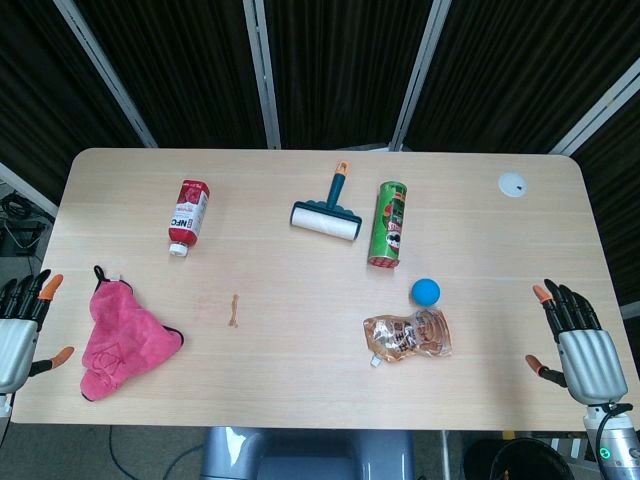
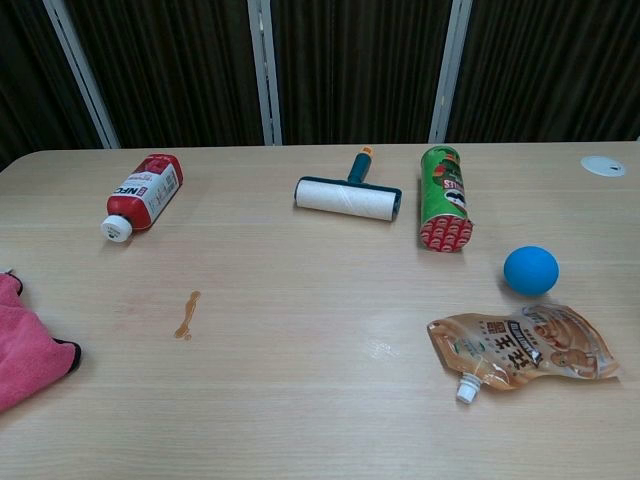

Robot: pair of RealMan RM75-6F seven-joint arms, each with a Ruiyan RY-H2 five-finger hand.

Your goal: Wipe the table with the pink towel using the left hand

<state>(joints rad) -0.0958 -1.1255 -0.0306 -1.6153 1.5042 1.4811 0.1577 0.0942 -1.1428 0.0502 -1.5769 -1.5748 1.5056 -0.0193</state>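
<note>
The pink towel (image 1: 118, 336) lies crumpled near the table's front left corner; the chest view shows only its right part (image 2: 28, 352) at the left edge. A small brown spill streak (image 1: 235, 311) (image 2: 186, 314) marks the wood to the right of the towel. My left hand (image 1: 20, 322) hovers at the table's left edge, just left of the towel, fingers spread and holding nothing. My right hand (image 1: 585, 345) hangs at the front right edge, fingers apart and empty. Neither hand shows in the chest view.
On the table (image 1: 300, 390) lie a red sauce bottle (image 1: 188, 216), a lint roller (image 1: 328, 212), a green chip can (image 1: 388, 224), a blue ball (image 1: 425, 291), a crumpled clear pouch (image 1: 408, 336) and a white disc (image 1: 513, 184) at the back right.
</note>
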